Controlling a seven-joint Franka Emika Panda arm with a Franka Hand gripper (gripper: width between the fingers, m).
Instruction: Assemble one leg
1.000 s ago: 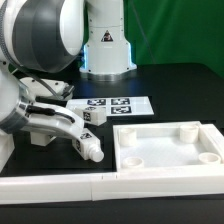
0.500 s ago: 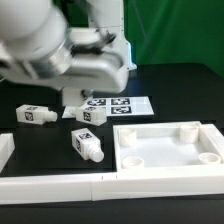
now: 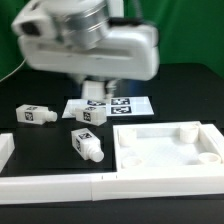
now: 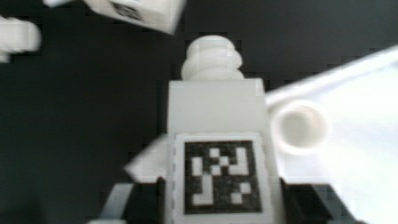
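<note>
In the wrist view my gripper point(image 4: 226, 205) is shut on a white leg point(image 4: 222, 110) at its tagged end. One dark finger lies against each side, and the leg's threaded tip points away from the fingers. The white tabletop point(image 4: 356, 90) with a round corner socket lies right beside this leg. In the exterior view the gripper shows, blurred, below the arm. Three legs lie there: one point(image 3: 33, 114) at the exterior view's left, one point(image 3: 88, 113) under the arm, one point(image 3: 88, 145) nearer the front. The tabletop point(image 3: 160, 128) lies at the right. None of these legs is the held one.
The marker board point(image 3: 125, 103) lies behind the tabletop, partly under the arm. A long white rail point(image 3: 50, 185) runs along the front edge. Two more legs show beyond the held leg's tip in the wrist view, one tagged point(image 4: 146, 10) and one at the edge point(image 4: 15, 40).
The arm has swung from the exterior view's left to the middle. The leg it was at a second ago is still in the gripper, now lifted. The other legs have not moved.
</note>
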